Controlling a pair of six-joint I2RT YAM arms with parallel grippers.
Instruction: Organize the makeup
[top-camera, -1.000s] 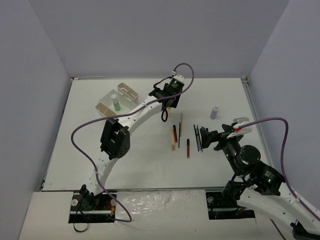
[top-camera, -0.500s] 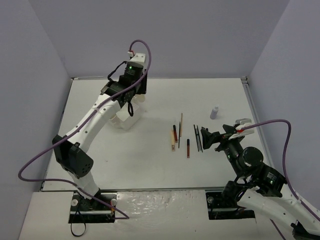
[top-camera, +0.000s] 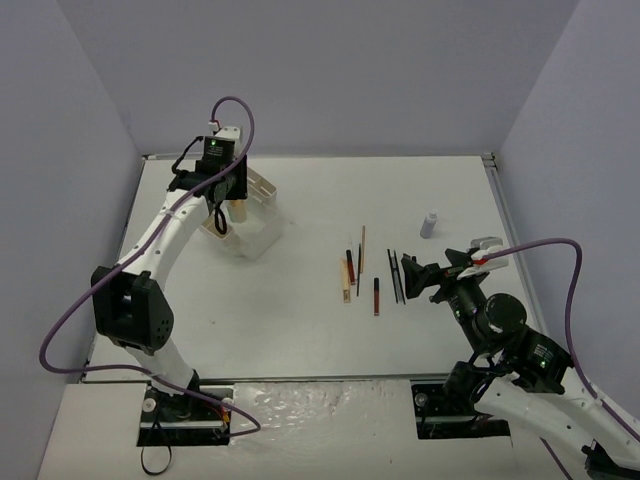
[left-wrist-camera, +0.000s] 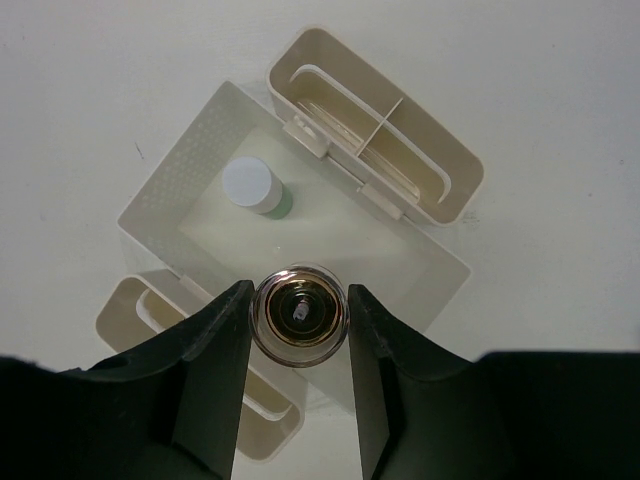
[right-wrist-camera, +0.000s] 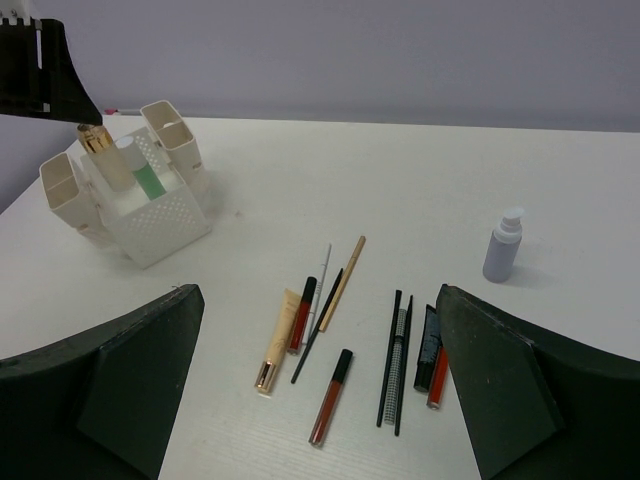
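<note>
My left gripper (left-wrist-camera: 299, 318) is shut on a small gold bottle (left-wrist-camera: 299, 315) and holds it upright above the white compartmented box (left-wrist-camera: 190, 165). The gold bottle also shows in the right wrist view (right-wrist-camera: 97, 137). A pale green bottle with a white cap (left-wrist-camera: 252, 186) stands in the box's middle compartment. Several black, red and tan sticks (top-camera: 360, 270) lie side by side on the table; they also show in the right wrist view (right-wrist-camera: 335, 300). A grey-lilac bottle (right-wrist-camera: 503, 245) stands to their right. My right gripper (right-wrist-camera: 315, 300) is open and empty, hovering near the sticks.
The white box (top-camera: 252, 238) sits at the table's back left, with narrow side compartments (left-wrist-camera: 380, 140). The grey-lilac bottle (top-camera: 428, 225) stands alone at the back right. The table's walls rise at the left, back and right.
My left arm has swung left from beside the sticks to above the white box, carrying the gold bottle. The right arm has not moved.
</note>
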